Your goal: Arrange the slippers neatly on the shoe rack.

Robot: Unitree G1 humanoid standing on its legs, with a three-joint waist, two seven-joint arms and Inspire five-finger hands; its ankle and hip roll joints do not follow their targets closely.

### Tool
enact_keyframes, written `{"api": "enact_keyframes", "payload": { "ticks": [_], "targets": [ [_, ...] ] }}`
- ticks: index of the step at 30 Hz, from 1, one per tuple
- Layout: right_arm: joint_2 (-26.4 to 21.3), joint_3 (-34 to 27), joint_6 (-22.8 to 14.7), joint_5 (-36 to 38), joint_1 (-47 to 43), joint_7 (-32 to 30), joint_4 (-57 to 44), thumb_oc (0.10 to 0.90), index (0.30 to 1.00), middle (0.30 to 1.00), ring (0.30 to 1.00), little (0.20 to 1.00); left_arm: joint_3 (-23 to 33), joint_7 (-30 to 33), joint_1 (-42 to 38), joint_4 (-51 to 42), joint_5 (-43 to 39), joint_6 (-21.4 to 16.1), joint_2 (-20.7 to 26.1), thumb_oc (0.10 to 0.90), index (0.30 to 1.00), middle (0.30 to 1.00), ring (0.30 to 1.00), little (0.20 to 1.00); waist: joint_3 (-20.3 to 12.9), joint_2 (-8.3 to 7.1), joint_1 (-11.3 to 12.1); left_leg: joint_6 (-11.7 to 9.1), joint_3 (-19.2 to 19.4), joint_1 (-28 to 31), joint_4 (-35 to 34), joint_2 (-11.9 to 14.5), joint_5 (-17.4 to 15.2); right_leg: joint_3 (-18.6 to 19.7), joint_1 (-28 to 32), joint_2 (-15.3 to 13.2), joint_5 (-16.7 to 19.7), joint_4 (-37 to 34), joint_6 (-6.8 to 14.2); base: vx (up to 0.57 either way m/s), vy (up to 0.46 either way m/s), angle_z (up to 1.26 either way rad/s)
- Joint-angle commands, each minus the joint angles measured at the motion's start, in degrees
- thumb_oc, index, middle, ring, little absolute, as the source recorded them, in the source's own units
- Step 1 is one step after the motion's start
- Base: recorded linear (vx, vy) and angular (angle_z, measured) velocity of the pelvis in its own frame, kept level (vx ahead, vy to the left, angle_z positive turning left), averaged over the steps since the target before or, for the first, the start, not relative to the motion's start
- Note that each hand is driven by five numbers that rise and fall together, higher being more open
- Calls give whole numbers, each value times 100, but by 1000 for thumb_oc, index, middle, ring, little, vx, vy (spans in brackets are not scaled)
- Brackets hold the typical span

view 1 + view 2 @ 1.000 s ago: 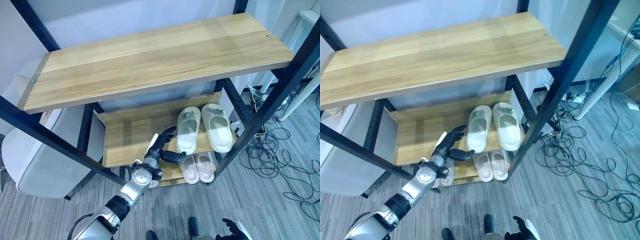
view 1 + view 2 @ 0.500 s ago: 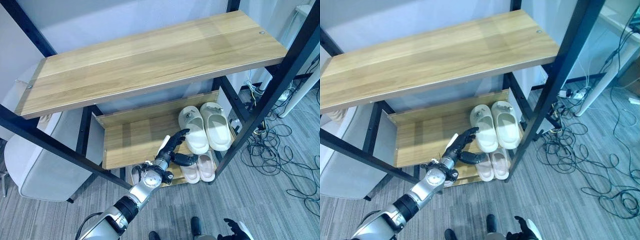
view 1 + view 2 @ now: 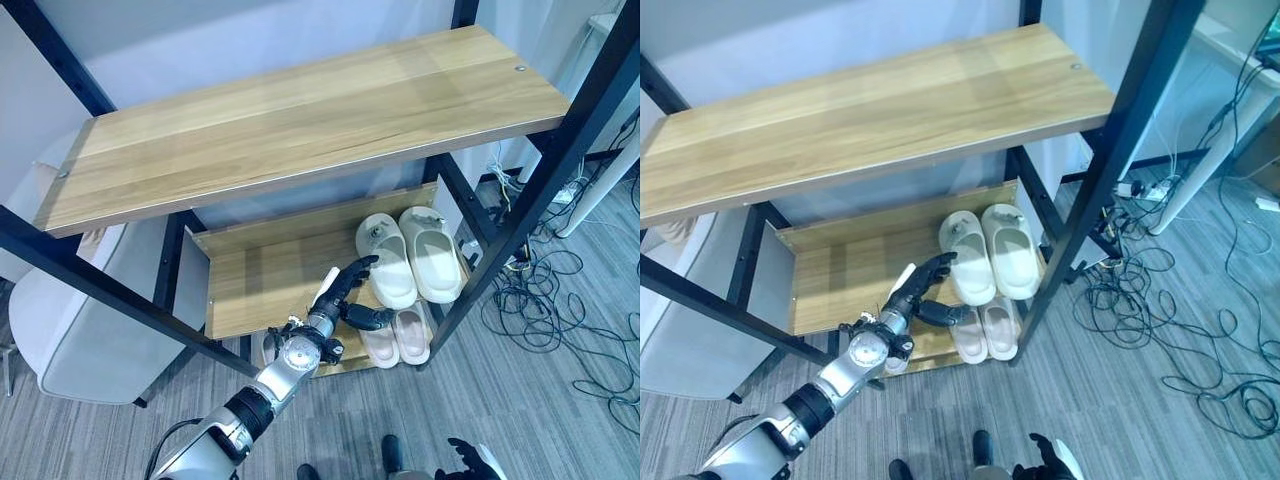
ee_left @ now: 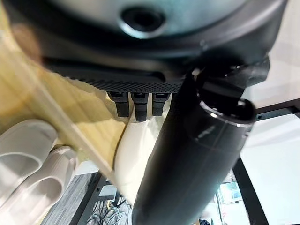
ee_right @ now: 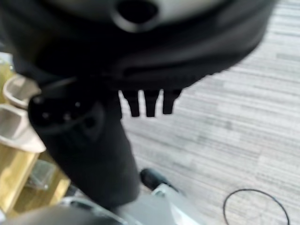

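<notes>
A pair of cream slippers stands side by side at the right end of the rack's middle shelf (image 3: 260,280): the left slipper (image 3: 388,262) and the right slipper (image 3: 432,255). A smaller pale pair (image 3: 396,335) sits on the bottom shelf below them. My left hand (image 3: 343,292) is open at the middle shelf's front edge, fingers stretched toward the left cream slipper's side and thumb (image 3: 372,319) out below it. In the left wrist view the fingers (image 4: 136,105) point at that slipper (image 4: 133,157). My right hand (image 3: 466,455) hangs open low over the floor.
The wide top shelf (image 3: 300,120) is bare wood. Black frame posts (image 3: 520,210) stand at the rack's right front. A pale padded chair (image 3: 70,330) is left of the rack. Tangled cables (image 3: 560,300) cover the floor on the right.
My left hand has moved right, up to the left cream slipper. That slipper's near end has swung right and now lies parallel to its mate. The camera has shifted a little.
</notes>
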Motion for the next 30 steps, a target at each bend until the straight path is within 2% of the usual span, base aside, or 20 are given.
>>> {"api": "enact_keyframes", "payload": {
  "ticks": [1, 8, 9, 10, 14, 20, 26, 28, 30],
  "targets": [
    [205, 135, -160, 29, 334, 111, 38, 800, 900, 900, 900, 900, 474, -9, -892, -179, -83, -555, -45, 800, 900, 900, 900, 900, -395, -290, 106, -348, -79, -10, 7, 14, -63, -539, -60, -376, 119, -27, 685, -2, 0, 12],
    [332, 44, -86, -10, 249, 217, 117, 800, 900, 900, 900, 900, 897, -393, 95, -1376, -531, -600, 705, 800, 900, 900, 900, 900, -431, -482, 383, -351, -232, 29, 7, 13, -57, -718, 109, -405, 103, -32, 691, -16, 26, 12],
    [373, 2, -64, -29, 217, 239, 144, 800, 900, 900, 900, 900, 1099, -551, 549, -1794, -677, -603, 922, 800, 900, 900, 900, 900, -436, -547, 478, -348, -263, 43, 7, 12, -56, -785, 145, -412, 98, -15, 689, -23, 40, 14],
    [377, 12, -65, -30, 222, 238, 145, 800, 900, 900, 900, 900, 1107, -555, 574, -1823, -681, -588, 939, 800, 900, 900, 900, 900, -441, -553, 469, -348, -265, 45, 7, 11, -56, -787, 149, -413, 97, -16, 690, -19, 36, 23],
    [449, -82, -45, -65, 175, 291, 149, 800, 900, 900, 900, 900, 1567, -910, 1632, -2621, -934, -552, 1417, 800, 900, 900, 900, 900, -468, -661, 658, -345, -328, 55, 7, -1, -53, -873, 210, -431, 103, -16, 685, -8, 42, 15],
    [498, -127, -45, -139, 164, 395, 192, 800, 900, 900, 900, 900, 2247, -1364, 3094, -3367, -833, -479, 2233, 800, 900, 900, 900, 900, -542, -783, 897, -327, -388, 119, 7, -28, -94, -998, 358, -450, 88, 6, 687, 13, 57, 15],
    [453, -68, -53, -196, 87, 459, 241, 800, 900, 900, 900, 900, 2448, -1565, 3825, -2974, -260, -385, 2650, 800, 900, 900, 900, 900, -555, -855, 1056, -302, -445, 186, 7, -76, -127, -1073, 465, -459, 68, 58, 685, 14, 61, 11],
    [432, -41, -66, -197, 67, 474, 248, 800, 900, 900, 900, 900, 2402, -1535, 3926, -2492, 176, -363, 2680, 800, 900, 900, 900, 900, -548, -878, 1074, -284, -444, 206, 7, -91, -143, -1072, 490, -462, 53, 78, 681, 4, 64, 5],
    [417, -32, -72, -187, 16, 468, 282, 800, 900, 900, 900, 900, 2324, -1412, 3894, -1677, 649, -294, 2490, 800, 900, 900, 900, 900, -539, -892, 1064, -269, -450, 229, 7, -101, -161, -1066, 502, -457, 33, 99, 673, 9, 69, 1]
  ]
}}
